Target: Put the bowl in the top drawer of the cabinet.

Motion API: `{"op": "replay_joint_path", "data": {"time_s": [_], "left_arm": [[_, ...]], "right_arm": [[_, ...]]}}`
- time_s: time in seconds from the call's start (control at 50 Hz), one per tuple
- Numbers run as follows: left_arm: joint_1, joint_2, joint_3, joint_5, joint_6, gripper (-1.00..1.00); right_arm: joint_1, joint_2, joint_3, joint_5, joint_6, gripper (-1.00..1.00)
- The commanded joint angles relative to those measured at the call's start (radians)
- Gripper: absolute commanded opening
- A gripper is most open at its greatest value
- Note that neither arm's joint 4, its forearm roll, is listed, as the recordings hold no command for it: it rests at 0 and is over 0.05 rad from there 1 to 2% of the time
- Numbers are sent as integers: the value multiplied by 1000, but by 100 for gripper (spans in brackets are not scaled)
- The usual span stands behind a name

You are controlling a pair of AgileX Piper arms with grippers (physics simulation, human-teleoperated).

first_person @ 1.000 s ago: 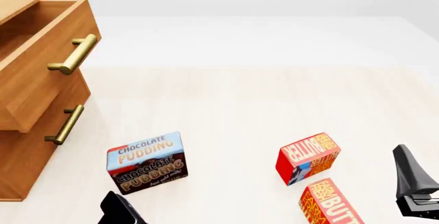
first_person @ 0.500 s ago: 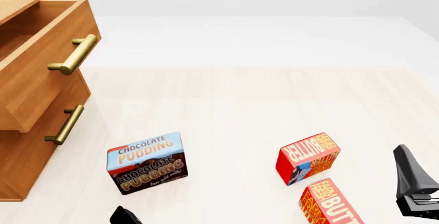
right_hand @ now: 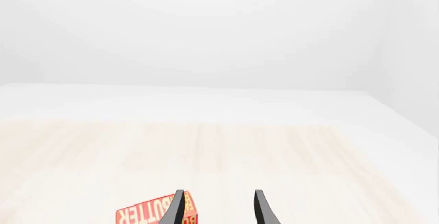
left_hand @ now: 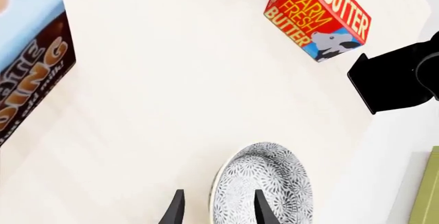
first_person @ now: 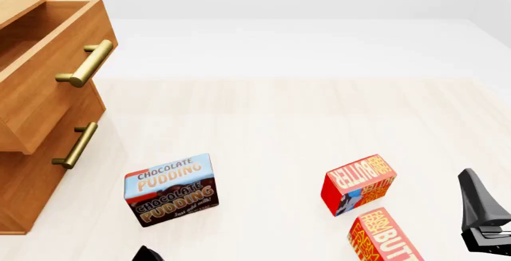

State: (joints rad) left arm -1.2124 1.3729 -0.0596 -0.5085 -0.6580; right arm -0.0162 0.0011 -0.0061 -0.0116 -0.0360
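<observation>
The bowl [left_hand: 264, 185], white with a dark leaf pattern, shows only in the left wrist view, lying on the pale table. My left gripper [left_hand: 218, 211] is open, its two fingers set either side of the bowl's near rim. One fingertip [left_hand: 262, 208] overlaps the bowl's inside. In the front view the bowl is out of sight and only a black tip of the left arm [first_person: 147, 254] pokes in at the bottom edge. The cabinet [first_person: 28, 177] stands at the far left with its top drawer [first_person: 48, 81] pulled out. My right gripper [first_person: 477, 204] is open and empty at the right edge.
A chocolate pudding box [first_person: 170, 190] stands in front of the cabinet. Two red butter boxes [first_person: 358, 183] [first_person: 385, 237] lie near my right gripper. The lower drawer's brass handle [first_person: 76, 144] sticks out below the top one [first_person: 86, 63]. The right arm [left_hand: 401, 75] crosses the left wrist view.
The left arm has sunk toward the bottom edge of the front view until only its tip shows. The right arm and the boxes have not moved.
</observation>
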Motion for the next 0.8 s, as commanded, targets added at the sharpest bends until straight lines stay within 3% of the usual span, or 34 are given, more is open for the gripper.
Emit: {"op": "replay_joint_path", "data": {"time_s": [0.02, 0.34, 0.5, 0.52, 0.8], "left_arm": [[-5, 35, 2, -41, -6, 100], [-17, 185, 36, -233, -32, 100], [-21, 215, 44, -274, -30, 100], [-5, 198, 46, -262, -23, -100], [-11, 114, 36, -177, -13, -100]], "right_arm": [[0, 0, 0, 0, 0, 100], [-3, 0, 0, 1, -3, 100], [-3, 0, 0, 0, -2, 100], [-3, 0, 0, 0, -2, 100], [-1, 0, 0, -3, 0, 100]]}}
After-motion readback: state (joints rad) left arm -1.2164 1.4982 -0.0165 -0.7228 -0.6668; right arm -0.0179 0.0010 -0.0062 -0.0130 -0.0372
